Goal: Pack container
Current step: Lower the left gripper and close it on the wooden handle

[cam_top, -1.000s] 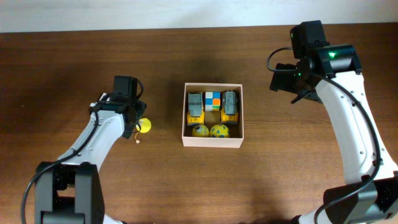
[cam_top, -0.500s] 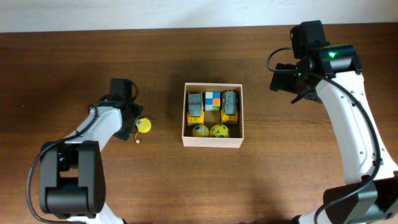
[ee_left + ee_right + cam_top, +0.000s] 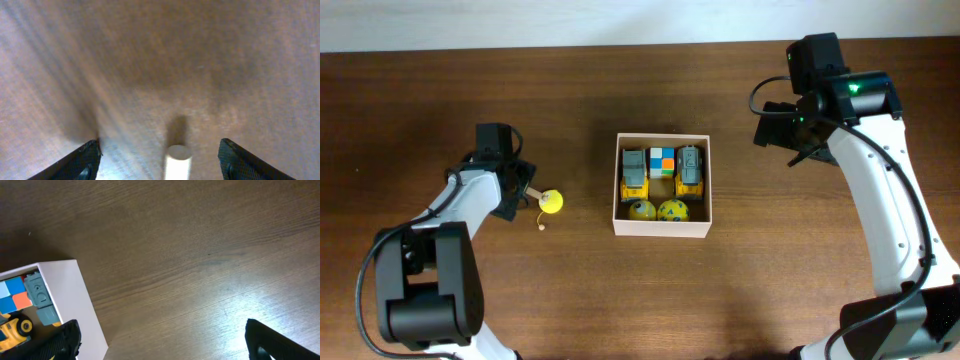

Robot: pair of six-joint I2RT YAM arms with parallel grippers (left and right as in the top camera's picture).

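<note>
Left jaws sat apart, white stick end (image 3: 178,160) between them; right jaws apart too. A sloppy pinch could've flicked the yellow toy drum away from the container (image 3: 660,228).

The desk (image 3: 770,290) is showing dark brown wood with fine, straight grain, and in the right wrist view it is catching a soft sheen, so it looks smooth and semi-gloss rather than rough. The container (image 3: 661,229) is presenting thin white walls, smooth and matt, like coated card. The toy trucks (image 3: 634,186) inside are looking like hard yellow and grey plastic. The arm shells (image 3: 885,210) are gleaming white: glossy plastic.
</note>
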